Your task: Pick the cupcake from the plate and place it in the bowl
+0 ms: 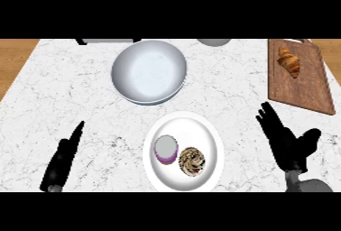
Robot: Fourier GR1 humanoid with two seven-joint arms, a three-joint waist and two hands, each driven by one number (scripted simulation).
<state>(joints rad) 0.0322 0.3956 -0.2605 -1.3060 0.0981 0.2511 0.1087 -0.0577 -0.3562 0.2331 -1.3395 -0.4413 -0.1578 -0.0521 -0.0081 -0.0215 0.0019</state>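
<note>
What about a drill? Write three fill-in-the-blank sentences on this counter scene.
1. The cupcake lies on the white ___.
2. The croissant lies on a wooden ___.
3. The right hand is ___, holding nothing.
Missing: plate; board; open.

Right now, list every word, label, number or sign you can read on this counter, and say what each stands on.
None: no readable text shows anywhere.
The plate, cupcake, bowl, cutting board and croissant all carry no marking.
</note>
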